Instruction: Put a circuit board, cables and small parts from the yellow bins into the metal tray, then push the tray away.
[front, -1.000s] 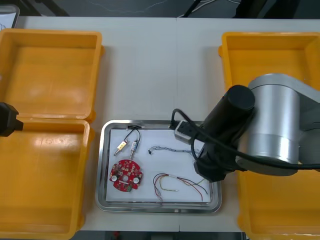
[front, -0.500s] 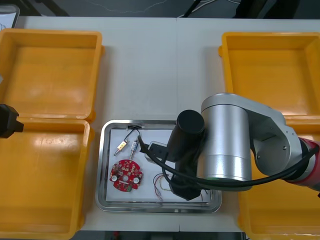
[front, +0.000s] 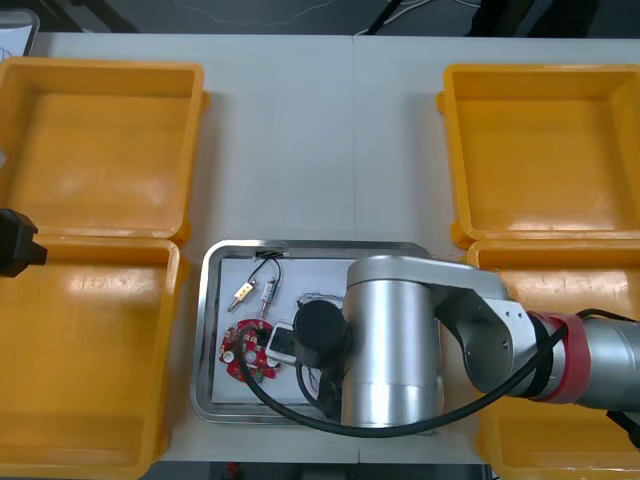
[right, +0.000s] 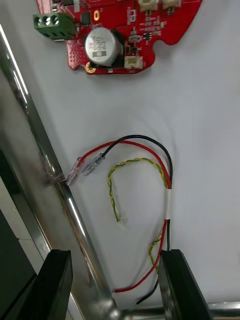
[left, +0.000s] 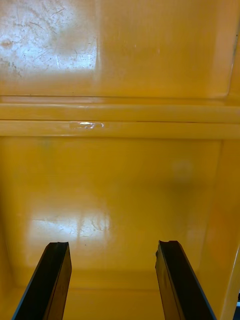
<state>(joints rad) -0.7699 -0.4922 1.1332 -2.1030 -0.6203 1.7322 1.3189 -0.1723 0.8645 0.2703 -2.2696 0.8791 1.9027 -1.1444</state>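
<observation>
The metal tray (front: 204, 330), white inside, holds a round red circuit board (front: 243, 355), two small metal parts (front: 254, 292) and a black cable (front: 266, 259). My right arm lies across the tray's right half and hides the rest there. In the right wrist view my right gripper (right: 117, 287) is open just above the tray's rim (right: 45, 150). One finger (right: 57, 285) is outside the rim; the other is over the red and yellow cable (right: 165, 175), with the circuit board (right: 115, 30) beyond. My left gripper (left: 112, 280) hangs open over a yellow bin (left: 120, 190).
Two yellow bins (front: 100, 150) stand left of the tray and two more (front: 545, 150) stand right of it. The left arm's end (front: 15, 243) sits at the table's left edge between the left bins. Bare table (front: 320, 140) lies beyond the tray.
My right arm has swung left across the tray and now covers the cables in its right half. The left arm has not moved.
</observation>
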